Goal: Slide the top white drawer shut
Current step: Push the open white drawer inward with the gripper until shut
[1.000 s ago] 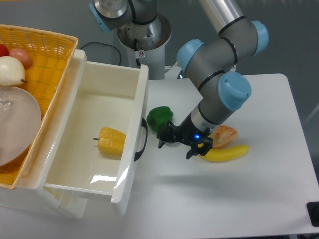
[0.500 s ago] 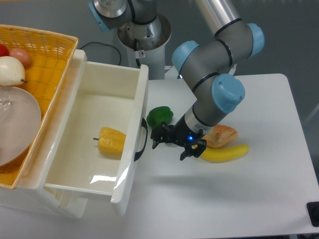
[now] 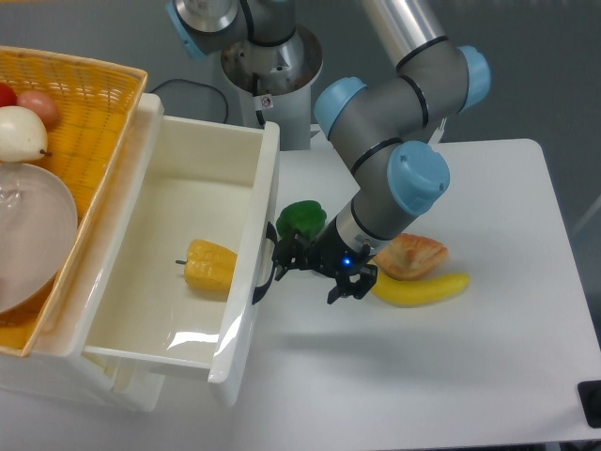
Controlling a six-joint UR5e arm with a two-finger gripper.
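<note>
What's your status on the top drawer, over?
Gripper open, empty, at the black handle. Top white drawer open, yellow pepper inside. Green pepper close behind the gripper; nothing blocks the drawer front.

One fixed camera — high, angled down, near.

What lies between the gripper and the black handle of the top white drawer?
Nothing. In the camera view the gripper is right at the black handle of the top white drawer; the green pepper lies just behind.
</note>
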